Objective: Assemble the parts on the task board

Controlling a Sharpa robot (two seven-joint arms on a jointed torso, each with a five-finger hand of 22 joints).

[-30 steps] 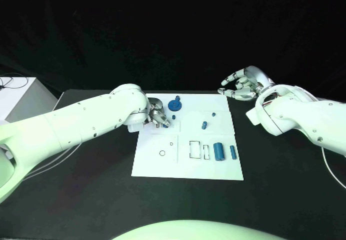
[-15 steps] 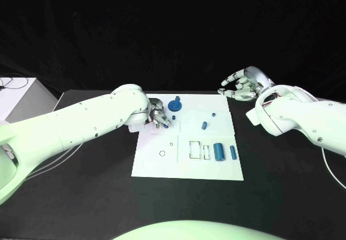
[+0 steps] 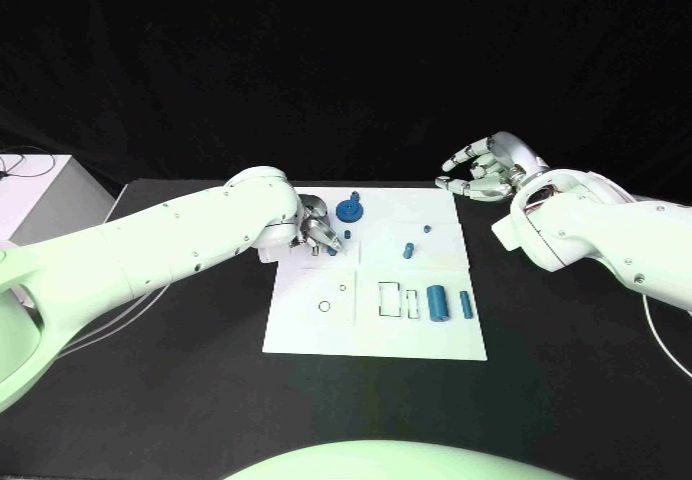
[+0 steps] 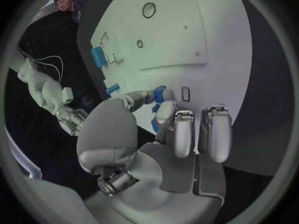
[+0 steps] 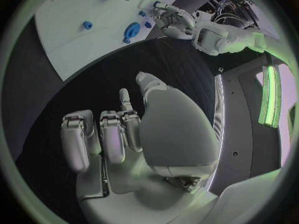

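Head view: almost no shift noted since earlier frames. Small blue cylindrical part [image 4: 161, 93] kept pinched at fingertips of left hand [image 3: 317, 235], over white task board [image 3: 361, 335]; insertion judged pending. Right hand [image 3: 483, 170] held empty, fingers loosely curled, well apart.

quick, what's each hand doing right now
Left hand: pinching a small blue part over the task board.
Right hand: fingers curled, holding nothing, off the board.

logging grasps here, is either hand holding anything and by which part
The left hand pinches a small blue part by its end, fingertips around it over the task board. The right hand holds nothing.
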